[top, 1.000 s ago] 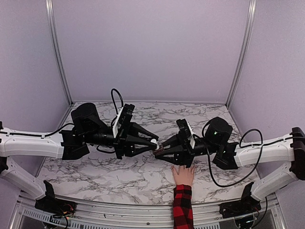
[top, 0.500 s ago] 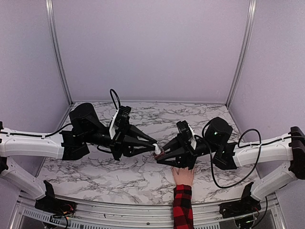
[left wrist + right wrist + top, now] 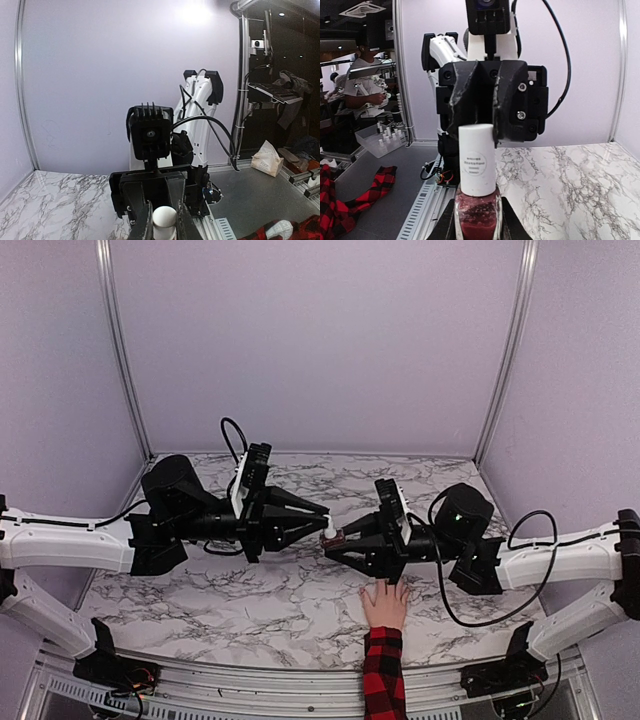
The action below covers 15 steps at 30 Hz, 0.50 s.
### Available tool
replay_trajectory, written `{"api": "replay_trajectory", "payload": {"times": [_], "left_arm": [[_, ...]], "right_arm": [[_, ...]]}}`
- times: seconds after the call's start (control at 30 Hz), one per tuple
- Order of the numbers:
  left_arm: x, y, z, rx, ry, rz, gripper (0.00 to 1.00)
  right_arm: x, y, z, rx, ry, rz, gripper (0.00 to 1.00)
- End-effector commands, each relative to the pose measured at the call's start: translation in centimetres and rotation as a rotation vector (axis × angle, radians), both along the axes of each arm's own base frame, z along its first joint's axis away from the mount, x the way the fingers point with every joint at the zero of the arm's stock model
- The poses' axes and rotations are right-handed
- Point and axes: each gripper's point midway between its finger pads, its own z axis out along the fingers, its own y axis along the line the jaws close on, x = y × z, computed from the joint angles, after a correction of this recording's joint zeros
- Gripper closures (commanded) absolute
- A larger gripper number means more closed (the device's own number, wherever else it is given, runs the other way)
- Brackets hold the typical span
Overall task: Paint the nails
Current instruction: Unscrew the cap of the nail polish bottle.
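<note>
Left hand [image 3: 325, 529] clamps the cap [image 3: 476, 160], right hand [image 3: 338, 540] the bottle [image 3: 477, 220]; the person's fingers [image 3: 378, 590] point toward the back wall [image 3: 320, 340].

Plain lilac walls [image 3: 320, 340] and aluminium corner posts [image 3: 119, 350] enclose a marble-patterned tabletop [image 3: 250, 610]; beyond lies what seems a dim workshop [image 3: 280, 90].

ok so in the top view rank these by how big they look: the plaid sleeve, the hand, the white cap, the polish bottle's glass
1. plaid sleeve, the part in frame
2. hand
3. white cap and polish bottle's glass: both tiny here and too alike to rank
</note>
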Motion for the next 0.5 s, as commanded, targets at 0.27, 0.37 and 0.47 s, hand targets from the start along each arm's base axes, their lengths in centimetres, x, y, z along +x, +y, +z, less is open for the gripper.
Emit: {"api": "replay_trajectory", "payload": {"times": [0.27, 0.37, 0.47], "left_arm": [[6.0, -0.6, -0.7, -0.042, 0.191, 0.312, 1.0], [7.7, -0.7, -1.7, -0.036, 0.233, 0.392, 1.0], [9.3, -0.3, -2.3, -0.04, 0.263, 0.492, 1.0]], "right_arm": [[8.7, -0.7, 0.0, -0.038, 0.023, -0.49, 1.0], [10.3, -0.7, -1.0, -0.08, 0.025, -0.567, 1.0], [11.2, -0.7, -1.4, -0.089, 0.039, -0.609, 1.0]]}}
